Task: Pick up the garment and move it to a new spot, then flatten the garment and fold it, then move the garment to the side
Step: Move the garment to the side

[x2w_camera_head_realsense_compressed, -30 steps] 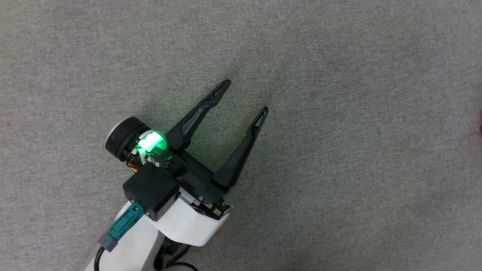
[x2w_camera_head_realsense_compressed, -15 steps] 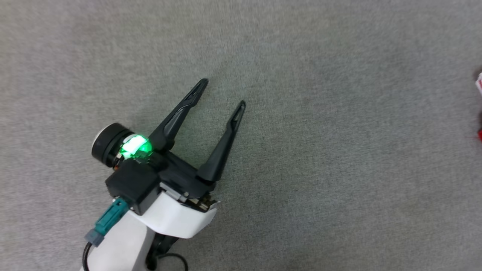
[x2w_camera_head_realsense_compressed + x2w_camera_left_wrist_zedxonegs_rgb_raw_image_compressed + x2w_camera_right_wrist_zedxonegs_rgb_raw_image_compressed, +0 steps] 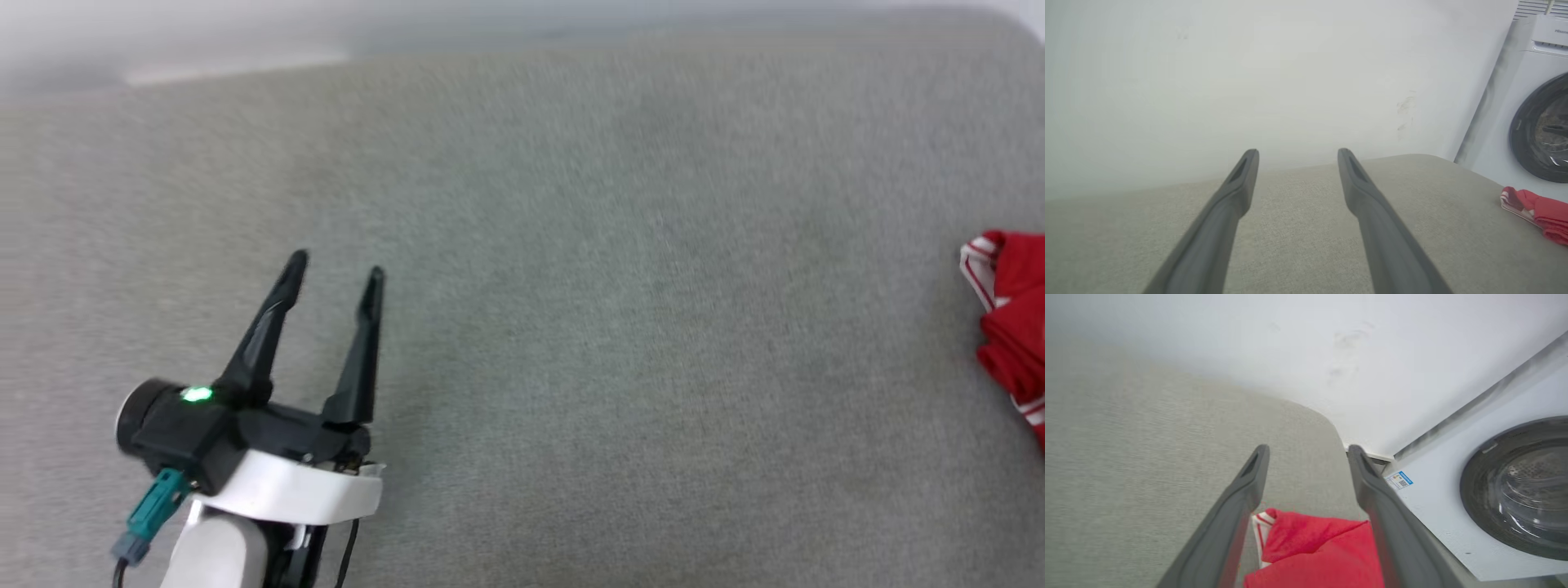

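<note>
The garment [image 3: 1012, 327] lies bunched at the right edge of the grey fabric-covered counter [image 3: 571, 327], close to its rounded corner. It is red, and a red-and-white striped trim shows on its left side. The left end effector [image 3: 336, 268] is at the lower left of the head view, well apart from the garment, with its two dark fingers spread and nothing between them. The right end effector [image 3: 1309, 449] is high above the counter, facing the garment. Its fingers stand apart and do not clamp the cloth, which shows between them. They do not touch it. A white washing machine [image 3: 1515, 486] stands beside the counter, against a pale wall [image 3: 1249, 81].
</note>
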